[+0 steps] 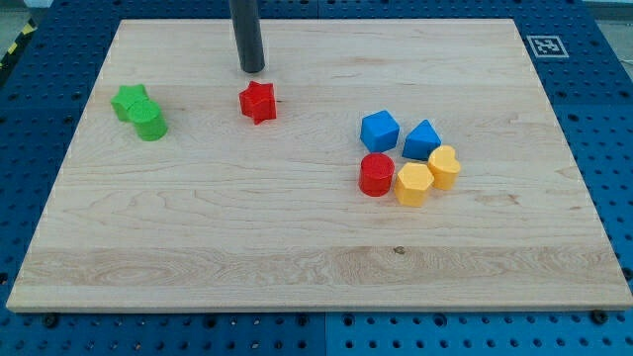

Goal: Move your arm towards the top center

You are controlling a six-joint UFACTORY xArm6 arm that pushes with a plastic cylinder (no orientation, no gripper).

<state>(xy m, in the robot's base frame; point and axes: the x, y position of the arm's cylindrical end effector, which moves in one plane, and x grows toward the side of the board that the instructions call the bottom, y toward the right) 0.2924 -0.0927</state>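
Note:
My tip rests on the wooden board near the view's top, left of centre. A red star block lies just below it, a short gap apart. At the view's left a green star block touches a green cylinder block. Right of centre is a cluster: a blue cube block, a blue block, a red cylinder block, a yellow hexagon block and a yellow heart block.
The board lies on a blue perforated table. A black-and-white marker tag sits by the board's top right corner.

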